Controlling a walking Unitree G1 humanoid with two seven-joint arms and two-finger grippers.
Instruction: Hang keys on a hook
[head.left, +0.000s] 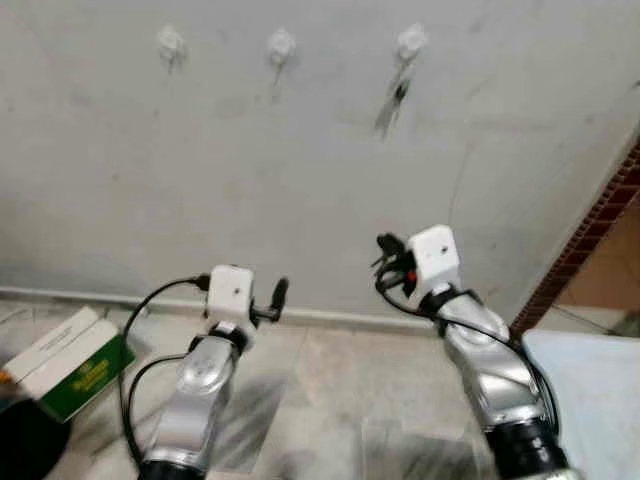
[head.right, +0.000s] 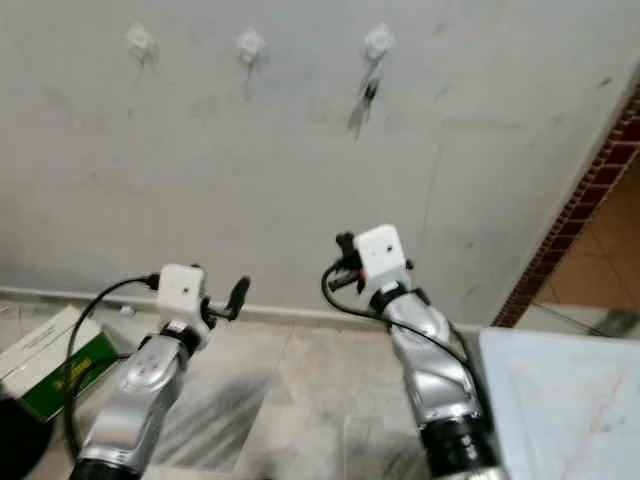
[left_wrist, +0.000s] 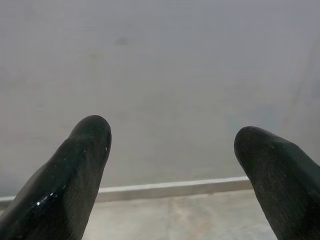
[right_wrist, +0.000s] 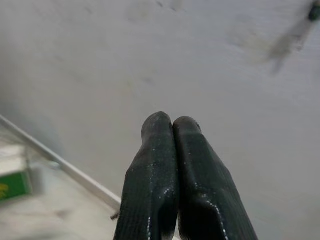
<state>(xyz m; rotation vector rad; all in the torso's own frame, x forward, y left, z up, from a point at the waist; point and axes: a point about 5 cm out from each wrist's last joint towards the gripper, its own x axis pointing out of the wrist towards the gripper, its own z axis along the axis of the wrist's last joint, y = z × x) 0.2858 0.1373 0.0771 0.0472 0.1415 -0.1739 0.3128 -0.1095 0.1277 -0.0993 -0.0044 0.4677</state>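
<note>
Keys (head.left: 397, 95) dangle dark and blurred off the rightmost hook (head.left: 410, 42) of three white hooks, upper middle of my head view, flat against the grey wall.

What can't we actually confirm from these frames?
- Keys: head views, small and blurred; whether their ring truly sits on the right hook is unclear.
- Right hand: fingers pressed together in its wrist view; anything tiny pinched between them wouldn't show.
- Green box: label too small to read.
- Dark object: cut off by the frame's corner.
</note>
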